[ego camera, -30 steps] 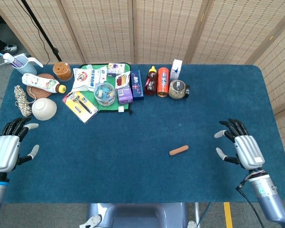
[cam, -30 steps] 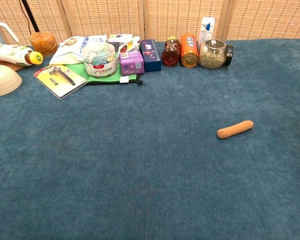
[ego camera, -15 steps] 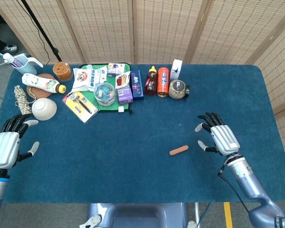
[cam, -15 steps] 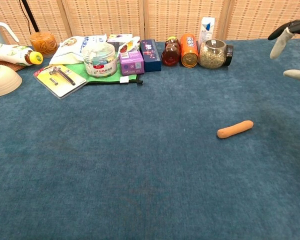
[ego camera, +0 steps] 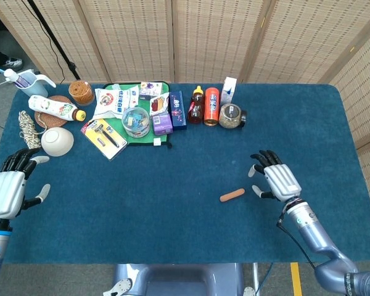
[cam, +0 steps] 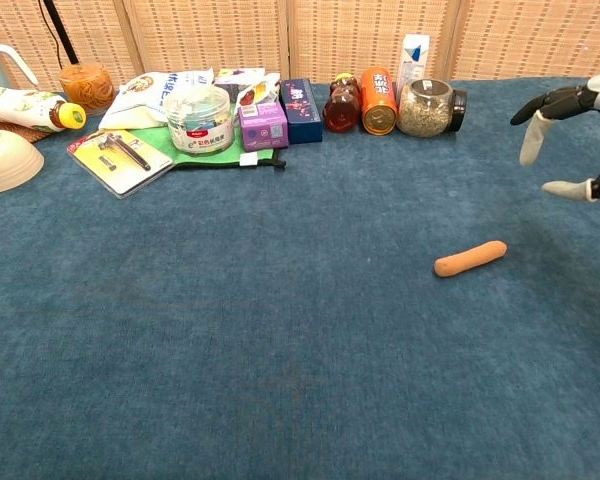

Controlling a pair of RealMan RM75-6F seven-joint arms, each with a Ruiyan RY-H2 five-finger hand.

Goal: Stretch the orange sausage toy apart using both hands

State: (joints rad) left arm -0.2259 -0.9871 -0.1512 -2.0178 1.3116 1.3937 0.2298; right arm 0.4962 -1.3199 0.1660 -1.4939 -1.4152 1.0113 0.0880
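Note:
The orange sausage toy (ego camera: 232, 195) (cam: 470, 258) lies alone on the blue table cloth, right of the middle. My right hand (ego camera: 275, 179) (cam: 575, 130) hovers just to its right with fingers spread and nothing in it. Far off at the table's left edge, my left hand (ego camera: 7, 187) is also open and empty; the chest view does not show it.
Along the back stand a glass jar (ego camera: 230, 116), an orange can (ego camera: 211, 106), a sauce bottle (ego camera: 196, 105), boxes and a round tub (ego camera: 135, 121) on a green mat. A white bowl (ego camera: 57, 140), a rope coil (ego camera: 28, 130) and a razor pack (ego camera: 103, 138) lie at the left.
My right hand has moved left and slightly forward toward the sausage toy, coming into the chest view. The left hand has barely shifted. The toy has not moved.

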